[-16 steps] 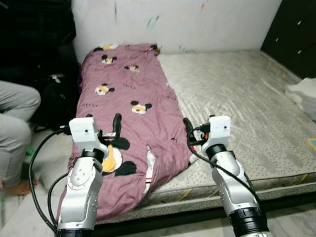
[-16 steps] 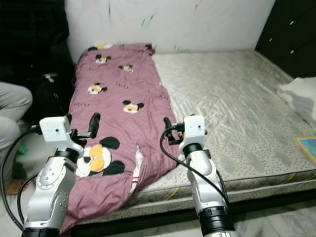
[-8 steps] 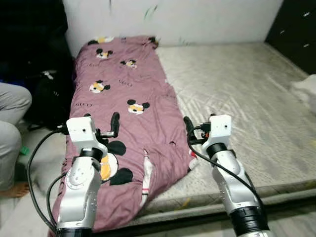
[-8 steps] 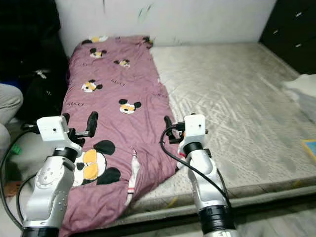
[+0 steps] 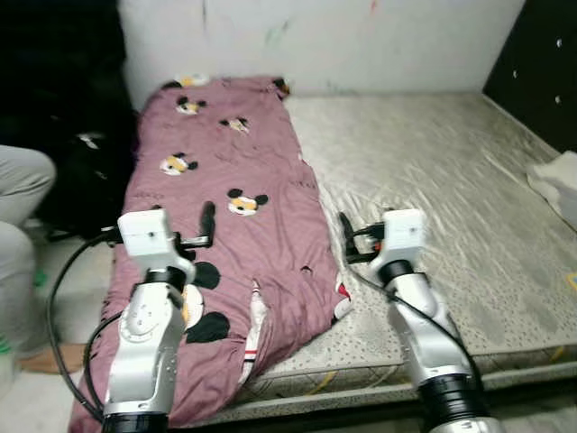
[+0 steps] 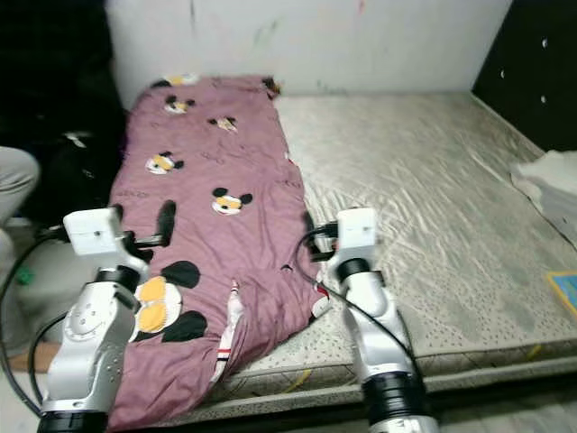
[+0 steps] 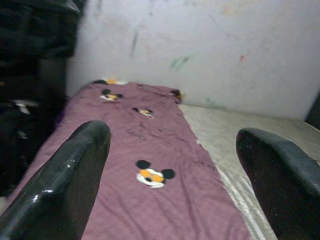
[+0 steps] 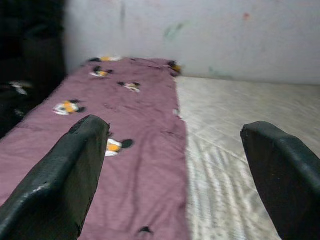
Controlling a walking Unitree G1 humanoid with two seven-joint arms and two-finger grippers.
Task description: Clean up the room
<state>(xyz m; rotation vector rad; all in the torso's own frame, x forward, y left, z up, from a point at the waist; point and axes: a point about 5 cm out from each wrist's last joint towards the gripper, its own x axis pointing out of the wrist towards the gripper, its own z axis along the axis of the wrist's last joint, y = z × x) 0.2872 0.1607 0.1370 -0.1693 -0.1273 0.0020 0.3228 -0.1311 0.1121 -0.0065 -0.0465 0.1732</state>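
Bed with purple blanket; both hands raised above its near edge.

Blanket [image 5: 234,207] lies along the left side of the mattress [image 5: 433,189], its near end draping off the edge. A seated person [image 5: 22,234] at far left is cut off. Left hand [image 5: 206,225] and right hand [image 5: 343,233]: fingers wide apart, holding nothing, touching nothing.

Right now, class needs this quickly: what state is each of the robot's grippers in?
Left gripper: open, holding nothing, above the purple cartoon-mouse blanket.
Right gripper: open, holding nothing, over the blanket's edge on the mattress.
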